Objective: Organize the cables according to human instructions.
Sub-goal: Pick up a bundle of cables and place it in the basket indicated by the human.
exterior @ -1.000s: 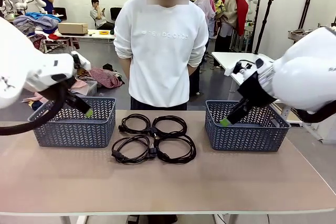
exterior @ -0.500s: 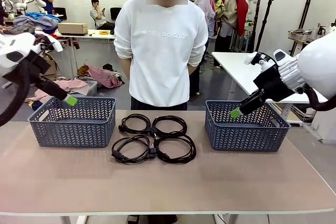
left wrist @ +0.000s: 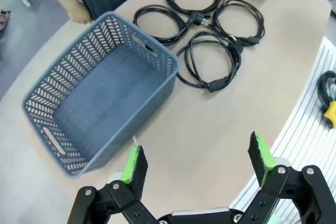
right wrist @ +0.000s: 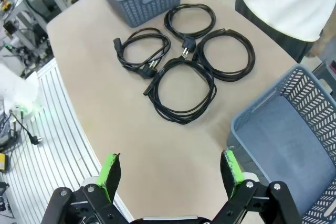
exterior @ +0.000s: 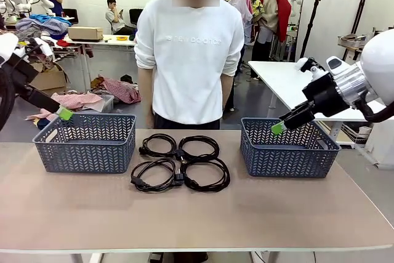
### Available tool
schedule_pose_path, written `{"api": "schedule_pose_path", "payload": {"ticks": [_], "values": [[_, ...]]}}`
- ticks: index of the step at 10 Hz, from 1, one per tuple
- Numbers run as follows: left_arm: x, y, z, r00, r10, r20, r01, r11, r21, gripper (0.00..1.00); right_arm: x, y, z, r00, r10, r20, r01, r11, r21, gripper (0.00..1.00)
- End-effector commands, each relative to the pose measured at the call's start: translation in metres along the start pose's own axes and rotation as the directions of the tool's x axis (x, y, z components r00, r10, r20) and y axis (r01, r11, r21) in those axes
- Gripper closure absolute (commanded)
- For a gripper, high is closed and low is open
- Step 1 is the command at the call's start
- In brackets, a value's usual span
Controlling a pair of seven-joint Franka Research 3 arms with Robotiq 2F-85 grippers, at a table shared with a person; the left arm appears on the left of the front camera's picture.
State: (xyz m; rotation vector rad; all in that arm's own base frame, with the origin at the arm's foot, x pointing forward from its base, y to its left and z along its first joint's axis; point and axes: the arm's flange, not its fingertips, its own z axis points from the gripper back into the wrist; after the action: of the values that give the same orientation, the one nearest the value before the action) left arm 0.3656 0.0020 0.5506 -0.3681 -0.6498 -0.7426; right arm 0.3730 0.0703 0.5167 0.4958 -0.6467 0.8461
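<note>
Several black coiled cables point(exterior: 180, 161) lie in a square group on the table's middle, between two baskets. They also show in the left wrist view point(left wrist: 210, 59) and the right wrist view point(right wrist: 184, 90). My left gripper point(exterior: 64, 113) hovers above the far left corner of the left basket point(exterior: 86, 152), open and holding nothing point(left wrist: 197, 156). My right gripper point(exterior: 278, 128) hangs over the right basket point(exterior: 288, 158), also open with nothing between its fingers point(right wrist: 170, 171). Both grippers stay well apart from the cables.
A person in a white sweatshirt point(exterior: 189, 53) stands at the table's far edge behind the cables, arms hanging at the sides. The blue-grey baskets point(left wrist: 157, 56) point(right wrist: 252, 114) hold nothing. Bare tabletop point(exterior: 197, 220) stretches along the near side.
Both arms have drawn back and upward: the left gripper moved left off the left basket's middle, the right gripper rose and shifted right. The cables and baskets have not moved.
</note>
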Motion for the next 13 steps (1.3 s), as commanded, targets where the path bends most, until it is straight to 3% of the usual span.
{"api": "schedule_pose_path", "payload": {"ticks": [1,13], "values": [[0.0031,-0.0071,-0.003,1.0,-0.027,0.006,0.027,0.999,-0.024,0.0,-0.0004,0.0013,-0.0006,1.0,0.011,-0.002,-0.011,1.0,-0.007,0.0],[0.0031,-0.0071,-0.003,1.0,-0.027,0.006,0.027,0.999,-0.024,0.0,-0.0004,0.0013,-0.0006,1.0,0.011,-0.002,-0.011,1.0,-0.007,0.0]]}}
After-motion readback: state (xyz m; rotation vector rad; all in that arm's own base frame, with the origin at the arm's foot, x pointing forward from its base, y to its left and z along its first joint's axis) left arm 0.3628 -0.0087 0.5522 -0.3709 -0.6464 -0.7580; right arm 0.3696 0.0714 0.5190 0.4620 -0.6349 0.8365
